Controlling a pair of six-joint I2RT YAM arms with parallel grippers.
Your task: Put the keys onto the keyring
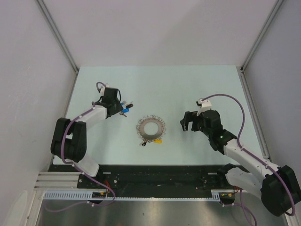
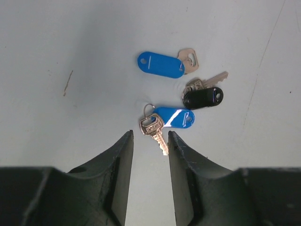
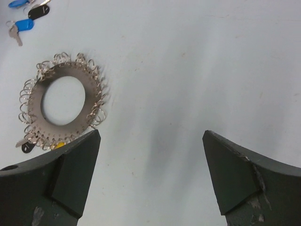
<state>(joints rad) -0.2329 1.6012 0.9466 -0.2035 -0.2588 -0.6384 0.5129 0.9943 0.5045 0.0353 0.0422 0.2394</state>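
Pale tabletop [image 1: 188, 84] seen from above, with a robot arm at each side. Three loose keys [image 2: 181, 94], two with blue tags and one with a black tag, lie in a cluster just ahead of the left gripper [image 2: 150, 136]. Its jaws stand narrowly parted, with one key's blade tip between them. The keyring [image 3: 66, 133] lies flat mid-table, between the arms. The right gripper [image 3: 150, 136] hovers beside the ring, jaws spread wide and empty.

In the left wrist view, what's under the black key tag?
A silver key sticks out from under the black tag. Its head is partly covered, so how they join cannot be seen.
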